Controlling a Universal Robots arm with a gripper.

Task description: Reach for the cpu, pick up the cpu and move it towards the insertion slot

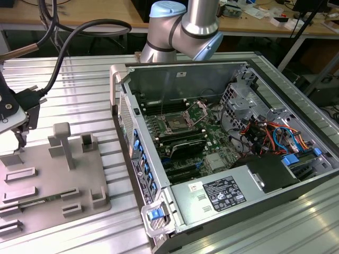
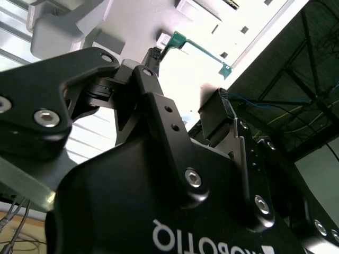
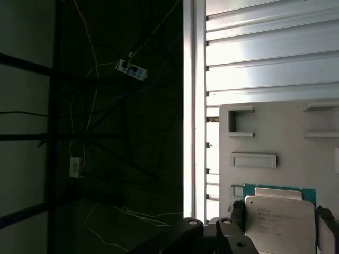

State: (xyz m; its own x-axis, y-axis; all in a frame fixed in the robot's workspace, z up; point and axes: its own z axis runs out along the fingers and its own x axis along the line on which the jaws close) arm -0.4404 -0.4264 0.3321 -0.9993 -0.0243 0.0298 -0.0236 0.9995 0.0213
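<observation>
In the first wrist view the cpu (image 3: 279,221) is a flat silver square with a thin green rim. A dark finger (image 3: 236,212) lies against one edge and another against the opposite edge. My gripper (image 3: 280,241) is shut on it just above the grey fixture plate (image 3: 280,132). In the second wrist view the cpu's green edge (image 2: 198,48) runs off from a fingertip (image 2: 153,54). In the exterior view my gripper (image 1: 19,142) hangs over the plate at that view's far left. The insertion slot (image 1: 175,125), dark with a silvery frame, sits on the green board inside the open computer case.
The fixture plate (image 1: 58,185) carries raised blocks and a tall post (image 1: 62,142). The case's side wall (image 1: 123,114) stands between the plate and the board. A power supply (image 1: 222,193), memory slots and coloured cables (image 1: 270,135) crowd the case. Thick black cables (image 1: 69,42) trail from the arm.
</observation>
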